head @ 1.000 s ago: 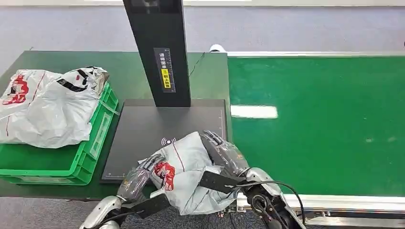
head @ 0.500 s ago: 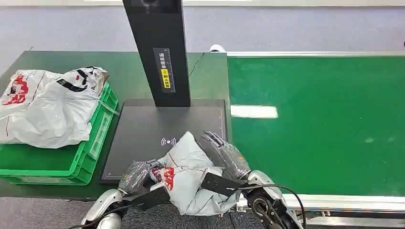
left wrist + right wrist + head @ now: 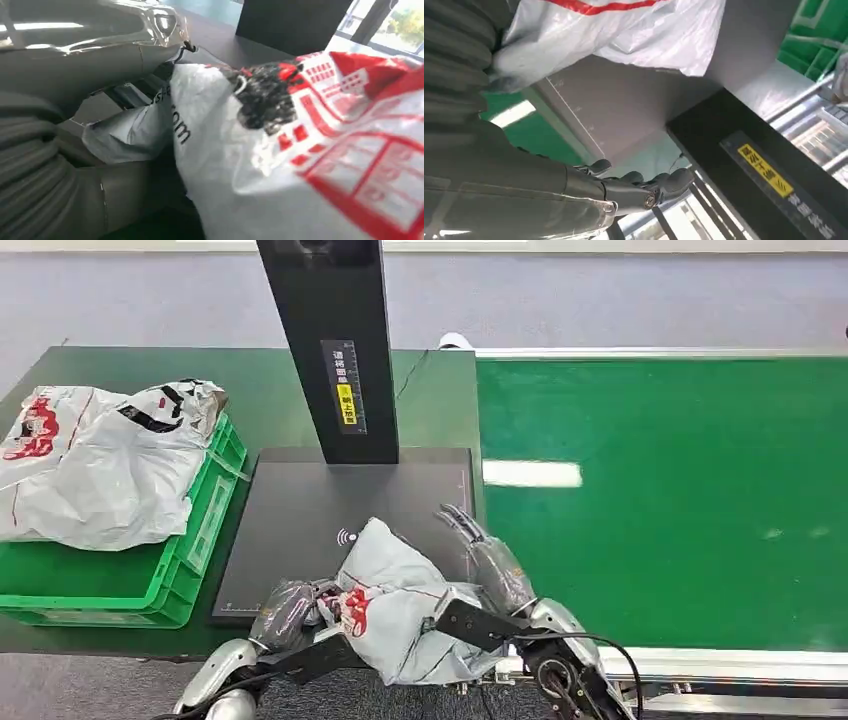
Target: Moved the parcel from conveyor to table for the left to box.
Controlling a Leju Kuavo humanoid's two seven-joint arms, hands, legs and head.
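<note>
The parcel [image 3: 400,610], a soft grey poly bag with red print, lies on the near edge of the black scanner plate [image 3: 300,510] on the table, part of it overhanging toward the robot. The left hand [image 3: 287,610] is closed on the bag's left end, fingers dug into the film. The right hand [image 3: 490,565] lies flat against the bag's right side, fingers extended and apart, gripping nothing. Risk: the overhanging portion may drag the bag off the table edge once the right hand withdraws, as only a bunched fold is held. Loose film could also slip through the left grip during transfer to the green crate [image 3: 190,540], which already carries another bag [image 3: 90,460].
</note>
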